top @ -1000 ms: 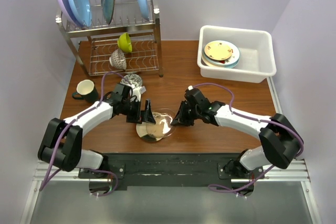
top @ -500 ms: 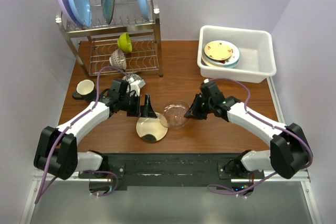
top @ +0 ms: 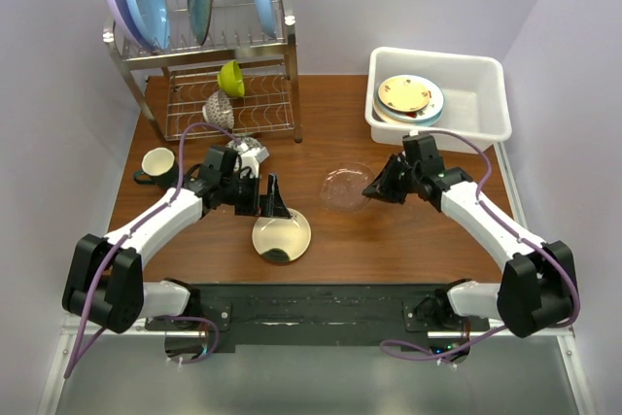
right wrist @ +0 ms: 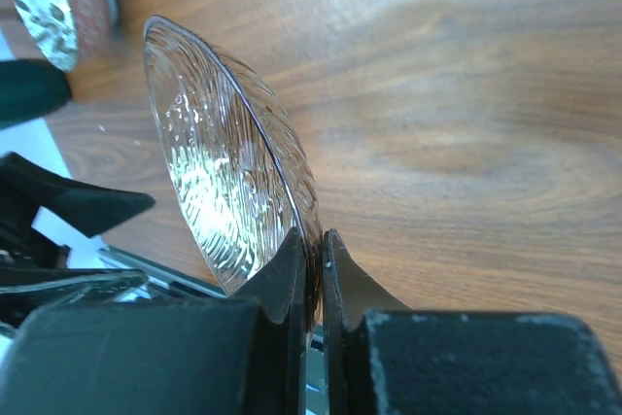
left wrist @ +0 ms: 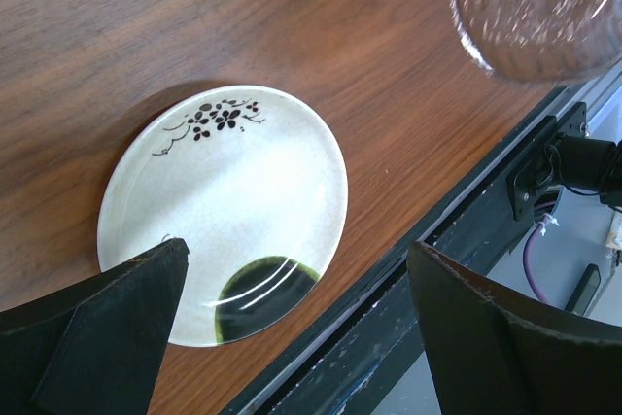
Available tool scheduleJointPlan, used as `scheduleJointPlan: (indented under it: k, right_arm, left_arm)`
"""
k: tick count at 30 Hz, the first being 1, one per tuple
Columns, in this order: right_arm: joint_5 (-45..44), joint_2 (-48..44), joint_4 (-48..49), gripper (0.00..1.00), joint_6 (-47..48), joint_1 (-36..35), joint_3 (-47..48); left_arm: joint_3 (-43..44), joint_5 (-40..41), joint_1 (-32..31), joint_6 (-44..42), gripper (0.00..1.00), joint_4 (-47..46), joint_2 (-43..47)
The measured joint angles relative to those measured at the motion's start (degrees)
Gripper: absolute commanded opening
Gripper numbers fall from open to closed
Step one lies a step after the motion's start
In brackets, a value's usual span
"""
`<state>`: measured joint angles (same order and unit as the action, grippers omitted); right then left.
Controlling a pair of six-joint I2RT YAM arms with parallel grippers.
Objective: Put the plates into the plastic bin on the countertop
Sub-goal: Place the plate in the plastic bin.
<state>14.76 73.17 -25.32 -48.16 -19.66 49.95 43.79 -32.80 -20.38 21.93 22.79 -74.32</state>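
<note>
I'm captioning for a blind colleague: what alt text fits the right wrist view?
The right gripper is shut on the rim of a clear ribbed glass plate, seen nearly edge-on above the wood-grain countertop.

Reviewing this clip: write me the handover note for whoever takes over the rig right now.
Left gripper: open, empty, hovering over the cream blossom plate, which lies flat on the countertop near the front edge.
Right gripper: shut on the rim of the clear glass plate, held tilted, short of the plastic bin.
Done: a stack of plates already sits in the bin.
Left: put the glass plate in the bin, then the cream plate.
</note>
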Motion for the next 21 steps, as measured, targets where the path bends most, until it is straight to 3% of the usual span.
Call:
scheduleJointPlan:
  k: [21]
  right_arm:
    - [8.04,7.76,1.11,0.00,0.72,14.19,12.76]
  left_arm:
    - [0.00,-1.07,0.00,-0.04,1.00,0.15,-0.70]
